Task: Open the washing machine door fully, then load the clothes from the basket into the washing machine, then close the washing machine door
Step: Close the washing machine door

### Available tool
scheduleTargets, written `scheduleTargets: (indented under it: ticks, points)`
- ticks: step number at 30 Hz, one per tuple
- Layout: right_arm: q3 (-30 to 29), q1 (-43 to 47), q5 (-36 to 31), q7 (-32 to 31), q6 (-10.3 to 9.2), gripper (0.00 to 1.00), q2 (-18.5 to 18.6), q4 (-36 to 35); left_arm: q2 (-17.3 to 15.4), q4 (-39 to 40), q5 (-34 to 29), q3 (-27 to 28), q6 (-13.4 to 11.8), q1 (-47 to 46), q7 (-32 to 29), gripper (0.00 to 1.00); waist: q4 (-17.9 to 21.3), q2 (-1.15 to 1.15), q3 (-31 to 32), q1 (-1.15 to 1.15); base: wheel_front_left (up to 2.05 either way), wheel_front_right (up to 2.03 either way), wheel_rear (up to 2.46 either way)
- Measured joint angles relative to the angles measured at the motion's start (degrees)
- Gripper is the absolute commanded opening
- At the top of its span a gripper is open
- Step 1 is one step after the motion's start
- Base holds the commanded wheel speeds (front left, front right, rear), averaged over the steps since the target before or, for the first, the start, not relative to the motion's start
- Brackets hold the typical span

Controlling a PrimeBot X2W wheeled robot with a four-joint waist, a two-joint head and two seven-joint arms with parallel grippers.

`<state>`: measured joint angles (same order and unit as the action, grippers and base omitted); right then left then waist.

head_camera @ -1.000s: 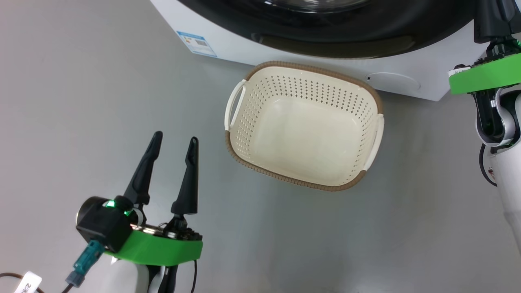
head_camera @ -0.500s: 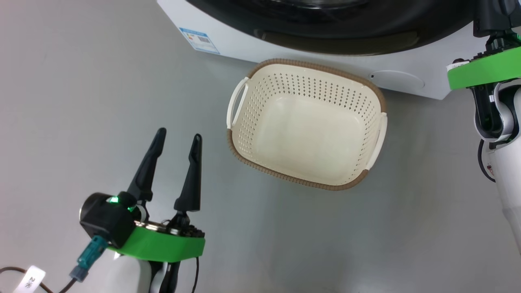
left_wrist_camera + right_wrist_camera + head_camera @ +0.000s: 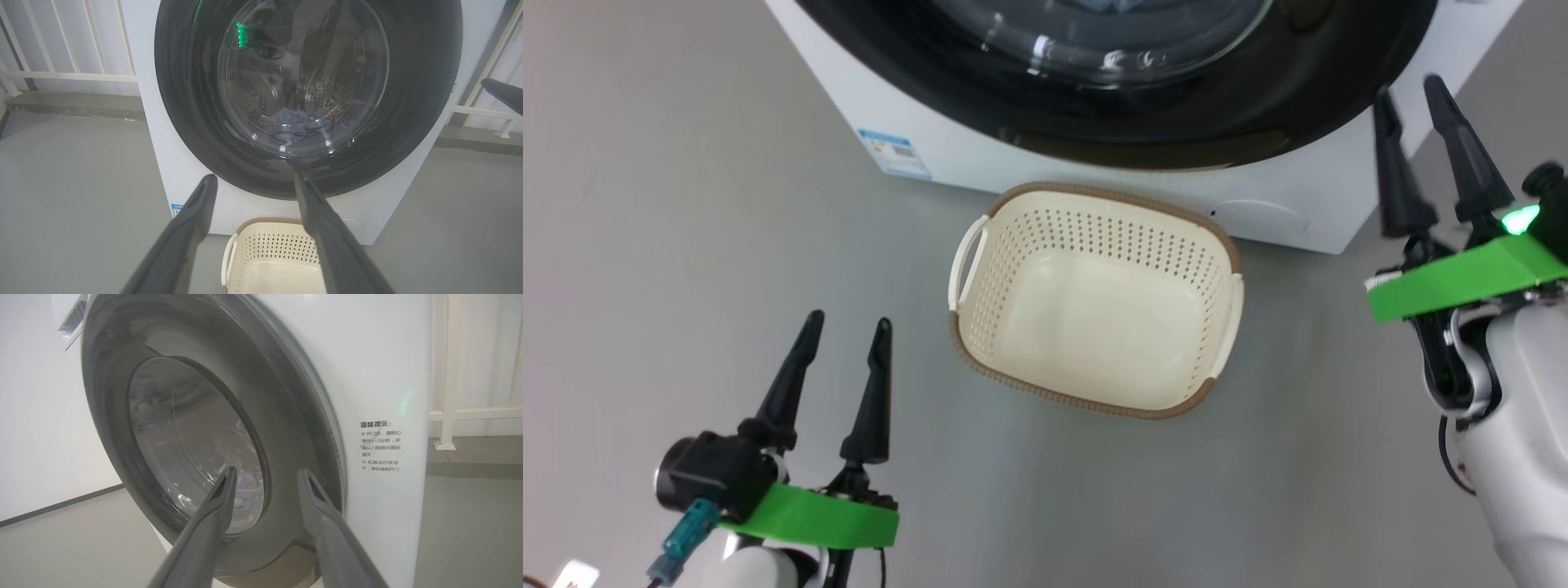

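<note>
Floor: plain grey floor; white railing behind the machine in the left wrist view.
Washing machine: white washing machine at top of head view, blue label sticker at its lower left corner, block of printed text on the front beside the door.
Door: washing machine door sits flush against the front, black rim around clear glass.
Clothes: blue clothes lie at the bottom of the drum, seen through the glass; print too blurred to read.
Basket: cream basket upright on the floor just in front of the machine, brown rim, bare bottom showing.
Left gripper: left gripper at lower left, over the floor and left of the basket, jaws spread, nothing between them.
Right gripper: right gripper at right, raised near the door's lower right rim, jaws spread, nothing between them; fingers aim at the glass and rim, cannot tell if any contact.
</note>
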<state>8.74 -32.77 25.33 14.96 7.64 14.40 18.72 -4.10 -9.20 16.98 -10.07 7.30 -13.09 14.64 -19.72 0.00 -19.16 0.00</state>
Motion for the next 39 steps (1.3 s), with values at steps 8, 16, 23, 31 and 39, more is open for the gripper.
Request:
scheduleTargets:
  ticks: [8, 16, 23, 31, 39]
  points:
    - [-1.0, 5.6, 0.0, 0.0, 0.0, 1.0, -0.6, -1.3, -2.1, -0.1, 0.0, 1.3, 0.1, 1.5, 0.0, 1.0, 3.2, 0.0, 3.0, 0.0, 0.0, 0.0, 0.0]
    - [-3.2, 9.9, -0.1, 0.0, 0.0, 1.0, -1.5, -2.9, -3.7, -0.4, 0.1, 2.8, 0.1, 3.4, 0.0, 1.0, 7.8, 0.0, 5.7, 0.0, 0.0, 0.0, 0.0]
    - [-4.6, 14.2, -0.2, 0.0, 0.0, 1.0, -1.8, -3.2, -4.4, -1.9, 1.1, 4.3, 0.1, 5.2, 0.0, 1.0, 11.5, 0.0, 8.2, 0.0, 0.0, 0.0, 0.0]
    - [-6.0, 18.0, -0.6, 0.0, 0.0, 1.0, -2.6, -3.5, -5.4, -2.8, 1.3, 6.2, 0.1, 6.6, 0.0, 1.0, 15.5, 0.0, 10.4, 0.0, 0.0, 0.0, 0.0]
    - [-7.1, 21.6, -0.6, -0.1, 0.0, 1.0, -3.0, -3.7, -5.8, -3.4, 1.2, 8.2, 0.1, 7.9, 0.0, 1.0, 18.8, 0.0, 12.3, 0.0, 0.0, 0.0, 0.0]
